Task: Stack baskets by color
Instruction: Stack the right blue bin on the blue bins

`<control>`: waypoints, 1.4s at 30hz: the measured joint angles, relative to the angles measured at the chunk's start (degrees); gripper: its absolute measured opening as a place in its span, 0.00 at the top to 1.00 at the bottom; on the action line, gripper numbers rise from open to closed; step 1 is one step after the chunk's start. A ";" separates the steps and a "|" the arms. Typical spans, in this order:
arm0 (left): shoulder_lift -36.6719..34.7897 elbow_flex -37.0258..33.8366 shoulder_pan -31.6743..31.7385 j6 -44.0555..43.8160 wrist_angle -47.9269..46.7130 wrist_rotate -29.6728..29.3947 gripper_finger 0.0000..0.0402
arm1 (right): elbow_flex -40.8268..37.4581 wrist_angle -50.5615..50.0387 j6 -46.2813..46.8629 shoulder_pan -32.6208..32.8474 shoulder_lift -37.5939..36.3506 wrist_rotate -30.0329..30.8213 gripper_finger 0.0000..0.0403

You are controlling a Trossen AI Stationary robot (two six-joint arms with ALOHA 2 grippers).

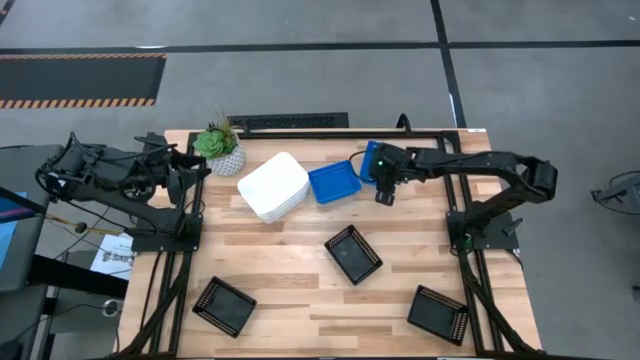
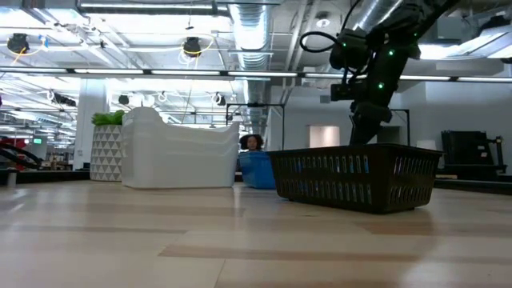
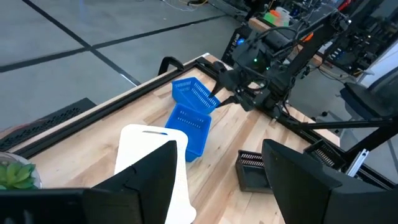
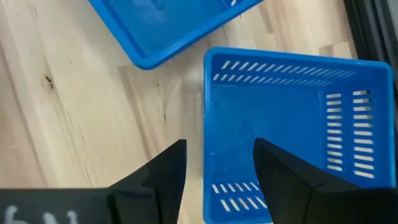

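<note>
One blue basket [image 1: 333,183] lies flat on the table beside a stack of white baskets [image 1: 273,186]. A second blue basket [image 1: 371,158] lies flat at the far side, its opening [image 4: 280,118] facing my right gripper [image 4: 217,162]. That gripper [image 1: 385,190] is open, one finger over the basket's inside and one outside its side wall [image 4: 206,124]. Three black baskets [image 1: 352,254] [image 1: 224,305] [image 1: 438,314] lie apart on the near half. My left gripper [image 3: 217,186] waits open, raised over the table's left edge [image 1: 195,175]. My right gripper comes slanting down from above with its open fingers on either side of the second blue basket's side wall [image 4: 206,112]. A gap shows on both sides of the wall, and I cannot tell whether either finger touches the basket.
A potted green plant [image 1: 220,148] stands at the far left corner by the white stack. A black frame rail [image 1: 300,124] runs along the far edge. Bare wood lies between the black baskets and along the near edge. A person shows far off in the low view [image 2: 252,142].
</note>
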 joint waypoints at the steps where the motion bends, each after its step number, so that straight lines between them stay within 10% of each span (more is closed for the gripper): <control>1: 0.00 0.00 0.01 0.00 0.00 -0.02 0.44 | -0.46 0.78 0.00 -0.04 0.00 0.00 0.49; 19: 0.00 0.00 0.02 0.00 0.00 -0.40 0.44 | -5.74 6.74 -0.02 -1.20 0.00 0.06 0.53; 31: 0.00 0.00 0.00 0.00 0.00 -0.44 0.44 | -5.65 5.16 2.77 -1.18 -0.01 1.84 0.97; 42: 0.00 0.00 0.02 0.00 0.02 -0.31 0.44 | -1.67 2.85 16.11 1.83 -1.75 7.63 0.99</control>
